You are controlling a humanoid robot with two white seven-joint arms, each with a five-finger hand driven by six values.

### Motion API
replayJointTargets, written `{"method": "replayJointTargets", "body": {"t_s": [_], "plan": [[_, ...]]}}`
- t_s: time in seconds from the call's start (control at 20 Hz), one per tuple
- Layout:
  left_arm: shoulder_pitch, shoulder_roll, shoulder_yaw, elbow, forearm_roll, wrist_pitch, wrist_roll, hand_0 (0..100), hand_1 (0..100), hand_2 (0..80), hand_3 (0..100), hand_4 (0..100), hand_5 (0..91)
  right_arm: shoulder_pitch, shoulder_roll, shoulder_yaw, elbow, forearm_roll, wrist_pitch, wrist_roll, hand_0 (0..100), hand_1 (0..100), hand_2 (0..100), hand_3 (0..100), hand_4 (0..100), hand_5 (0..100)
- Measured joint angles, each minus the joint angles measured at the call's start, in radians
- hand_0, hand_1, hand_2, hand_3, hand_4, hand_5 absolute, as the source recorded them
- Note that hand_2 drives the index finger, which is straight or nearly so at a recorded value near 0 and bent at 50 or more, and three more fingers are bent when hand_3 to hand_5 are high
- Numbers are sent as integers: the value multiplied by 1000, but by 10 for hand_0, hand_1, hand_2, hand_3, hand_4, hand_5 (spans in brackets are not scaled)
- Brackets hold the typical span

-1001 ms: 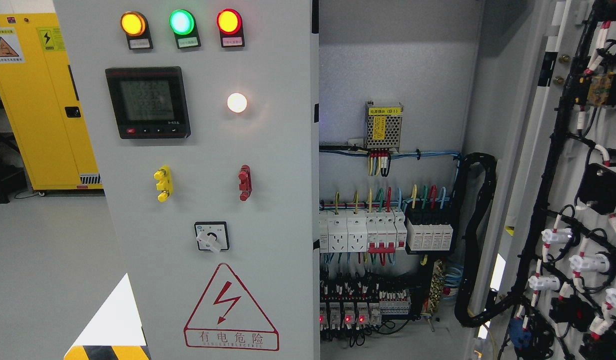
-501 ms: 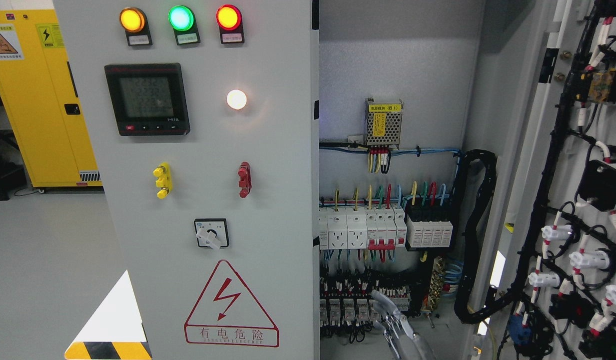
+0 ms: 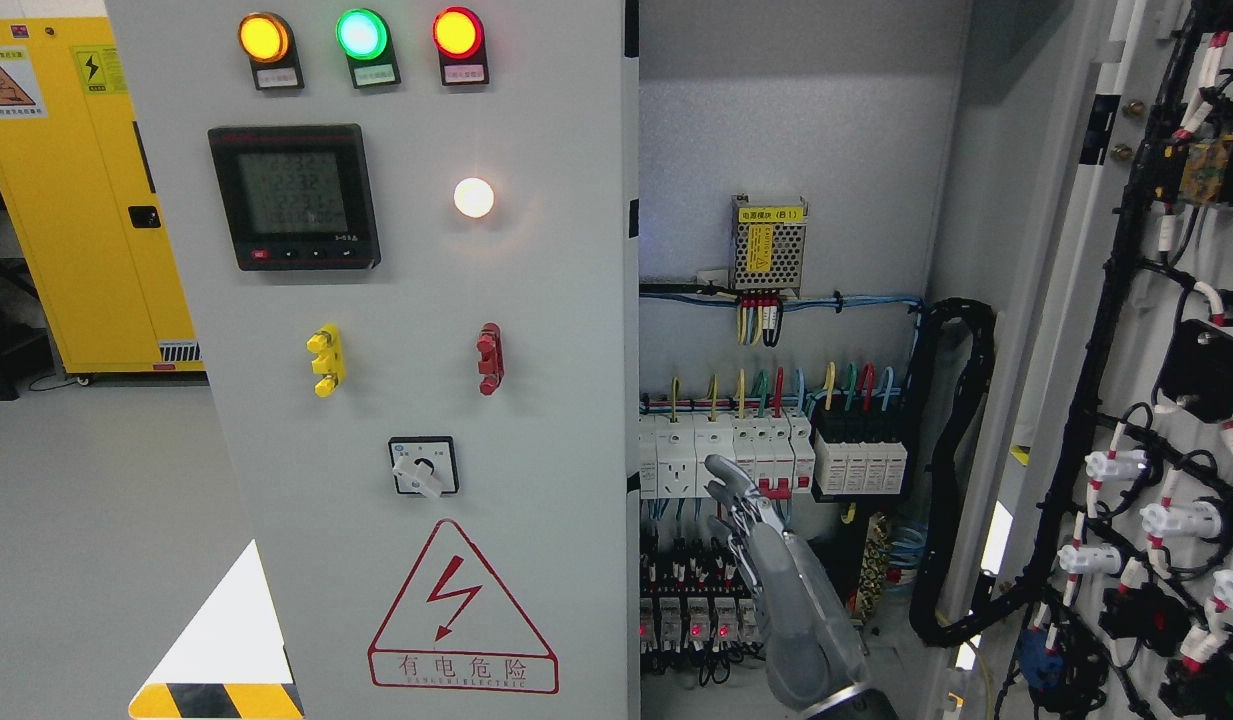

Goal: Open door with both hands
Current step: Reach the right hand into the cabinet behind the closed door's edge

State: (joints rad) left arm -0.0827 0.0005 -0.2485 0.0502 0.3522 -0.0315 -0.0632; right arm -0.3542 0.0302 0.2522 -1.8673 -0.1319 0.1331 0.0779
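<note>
Right hand (image 3: pixel 751 515), fingers extended and together, empty, which I have raised from the bottom edge into the opened right bay near the breakers (image 3: pixel 766 455), just right of the shut left door (image 3: pixel 536 400), presumably to hook its free edge.

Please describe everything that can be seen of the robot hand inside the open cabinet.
The right hand rises from the bottom edge, right of the middle, on a grey, smooth, semi-transparent forearm shell. Its metallic fingers are stretched out, close together and pointing up and left, holding nothing. It sits in front of the white breakers and the terminal rows beneath them; whether it touches them cannot be told. It is near the closed left door's edge, not yet gripping it.
</note>
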Motion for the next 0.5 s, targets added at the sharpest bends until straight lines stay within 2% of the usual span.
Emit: {"method": "replayJointTargets", "body": {"t_s": [0.2, 0.5], "plan": [[0, 0, 2, 0, 0, 0, 0, 0, 0, 0, 0, 0, 0, -68, 14, -8, 45, -5, 40, -3, 221, 10, 0, 0, 0, 0], [0, 0, 5, 0, 0, -10, 0, 0, 0, 0, 0, 0, 0, -152, 27, -21, 125, -9, 66, 5, 221, 11, 0, 0, 0, 0]]}}
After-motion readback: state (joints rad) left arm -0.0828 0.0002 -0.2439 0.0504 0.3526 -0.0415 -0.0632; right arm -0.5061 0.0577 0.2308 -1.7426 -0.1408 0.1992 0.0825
